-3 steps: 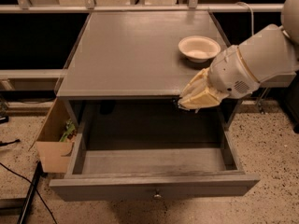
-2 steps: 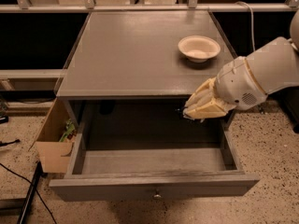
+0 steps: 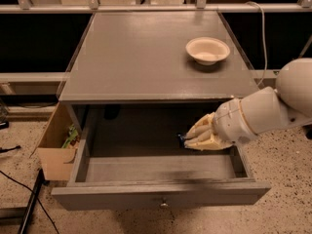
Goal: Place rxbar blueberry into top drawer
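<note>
The gripper (image 3: 188, 140) has sunk below the surface (image 3: 146, 52) into the top drawer (image 3: 161, 195). Its fingers (image 3: 200, 132) clamp the rxbar blueberry (image 3: 181, 139); only release remains.

A matt grey wooden tabletop (image 3: 146, 57) is shown, smooth, with a faint sheen. By its right edge a cream bowl (image 3: 207, 49) is seen, smooth and slightly glossy. Below the front edge, the top drawer (image 3: 161, 194) is finished in the same matt grey wood, and its small knob (image 3: 165, 204) is metallic. Under the front right corner, inside the drawer, the gripper (image 3: 189, 138) is seen in ribbed cream plastic, closed on the dark, dull-wrapped rxbar blueberry (image 3: 181, 139). The arm (image 3: 273, 111) is clad in a smooth white shell. Off the front left corner, a tan cardboard box (image 3: 53, 160) looks rough.
</note>
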`<state>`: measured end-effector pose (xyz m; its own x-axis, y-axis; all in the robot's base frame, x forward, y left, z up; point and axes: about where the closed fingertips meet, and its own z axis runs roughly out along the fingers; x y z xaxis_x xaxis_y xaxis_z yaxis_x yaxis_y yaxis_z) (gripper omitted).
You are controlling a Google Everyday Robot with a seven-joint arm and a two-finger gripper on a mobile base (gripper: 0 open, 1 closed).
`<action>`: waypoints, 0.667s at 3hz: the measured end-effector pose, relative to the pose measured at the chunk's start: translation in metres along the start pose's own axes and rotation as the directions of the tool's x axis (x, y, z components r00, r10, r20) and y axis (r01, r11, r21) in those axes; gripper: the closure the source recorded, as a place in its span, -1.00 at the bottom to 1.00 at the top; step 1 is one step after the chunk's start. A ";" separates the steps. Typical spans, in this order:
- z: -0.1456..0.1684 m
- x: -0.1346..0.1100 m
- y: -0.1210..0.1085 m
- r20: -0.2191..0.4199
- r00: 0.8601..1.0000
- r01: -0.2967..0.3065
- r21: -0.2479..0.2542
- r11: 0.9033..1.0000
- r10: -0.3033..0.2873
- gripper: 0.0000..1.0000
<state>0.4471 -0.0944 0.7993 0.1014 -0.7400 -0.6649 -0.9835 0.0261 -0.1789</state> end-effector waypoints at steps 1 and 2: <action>0.002 0.000 -0.001 0.000 1.000 0.008 0.004 1.000 -0.008 1.00; 0.007 0.001 0.001 -0.014 0.998 0.054 0.008 0.999 -0.054 1.00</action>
<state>0.4477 -0.0907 0.7934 0.1522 -0.7493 -0.6445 -0.9754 -0.0088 -0.2201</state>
